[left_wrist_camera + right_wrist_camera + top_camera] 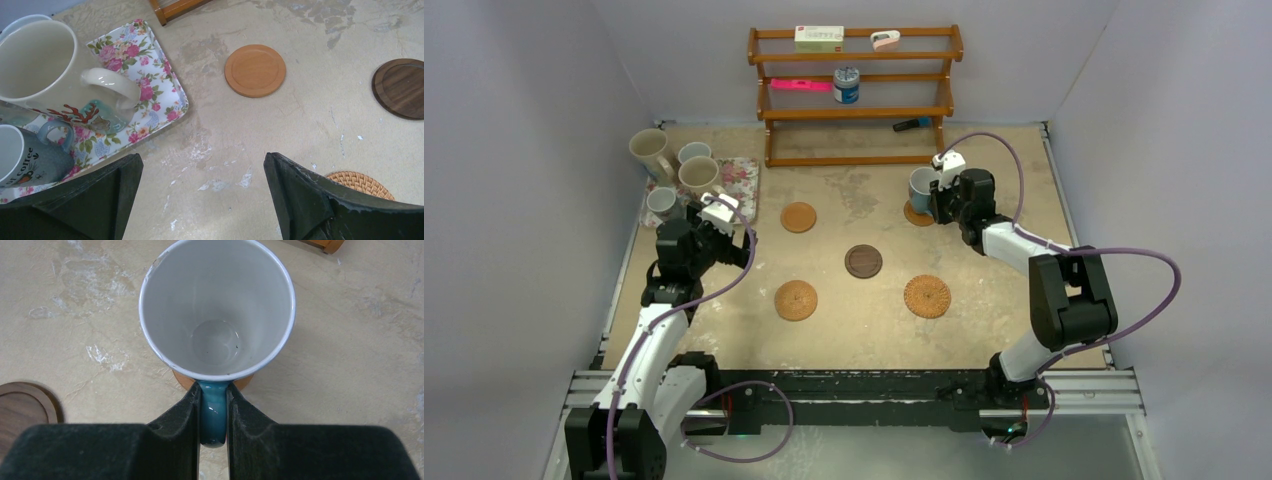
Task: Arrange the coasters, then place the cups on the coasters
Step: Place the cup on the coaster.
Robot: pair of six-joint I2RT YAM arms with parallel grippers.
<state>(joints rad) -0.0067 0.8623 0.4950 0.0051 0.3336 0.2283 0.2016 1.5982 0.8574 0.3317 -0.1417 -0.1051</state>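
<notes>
My right gripper (pixel 936 195) (pixel 214 400) is shut on the handle of a light blue cup (pixel 921 187) (pixel 215 315). That cup stands upright on a tan coaster (pixel 916 214) (pixel 183 380) at the back right. Other coasters lie bare: a smooth tan one (pixel 799 217) (pixel 255 70), a dark brown one (pixel 863 261) (pixel 400 87) and two woven ones (pixel 795 300) (pixel 927 296). My left gripper (pixel 724 232) (pixel 202 157) hangs open over bare table beside the floral tray (pixel 742 175) (pixel 150 75). A large cream cup (pixel 699 176) (pixel 35 60) and a small grey cup (pixel 662 202) (pixel 25 160) stand on the tray.
Another cream cup (pixel 649 150) and a pale cup (pixel 694 152) stand on the back left of the tray. A wooden rack (pixel 854 110) at the back holds a tin can (pixel 846 85) and small items. Walls close in the left and right.
</notes>
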